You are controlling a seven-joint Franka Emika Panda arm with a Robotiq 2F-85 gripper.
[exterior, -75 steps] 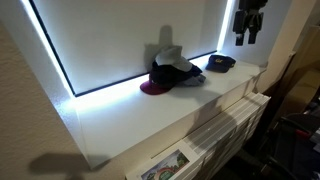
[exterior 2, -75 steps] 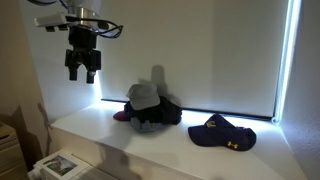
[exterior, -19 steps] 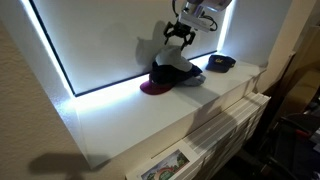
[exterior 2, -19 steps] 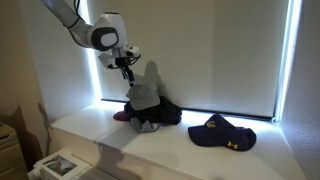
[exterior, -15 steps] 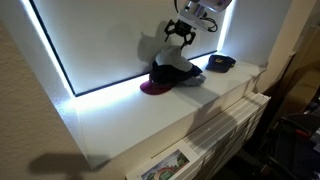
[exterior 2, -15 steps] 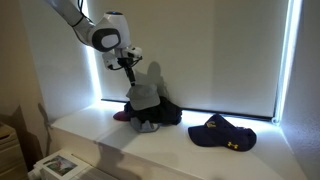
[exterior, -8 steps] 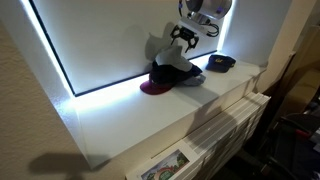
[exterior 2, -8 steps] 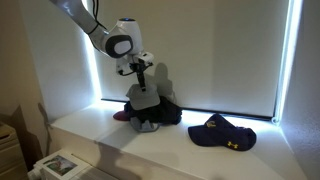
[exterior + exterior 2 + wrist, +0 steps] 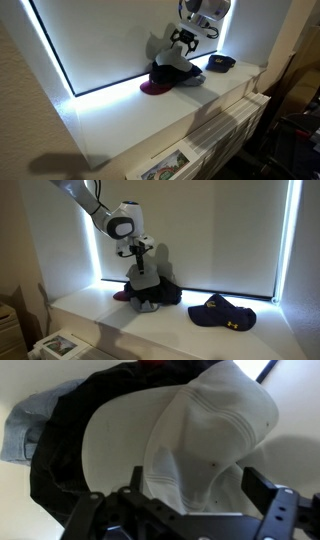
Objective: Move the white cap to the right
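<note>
The white cap (image 9: 172, 62) sits on top of the black cap with maroon brim (image 9: 152, 87), on the white ledge by the window blind. It also shows in an exterior view (image 9: 143, 277) and fills the wrist view (image 9: 190, 440). My gripper (image 9: 183, 39) hangs just above the white cap's crown, as an exterior view (image 9: 141, 251) also shows. In the wrist view the gripper (image 9: 180, 500) is open, with one finger on each side of the crown. I cannot tell whether the fingers touch the cap.
A small dark navy cap (image 9: 221, 63) lies apart on the same ledge (image 9: 150, 125); it also shows in an exterior view (image 9: 222, 313). The blind (image 9: 220, 230) stands right behind the caps. The black cap (image 9: 166, 292) spreads under the white one. A radiator (image 9: 235, 125) is below the ledge.
Over the last few seconds my gripper has come down and over to just above the white cap's crown. The caps have not moved.
</note>
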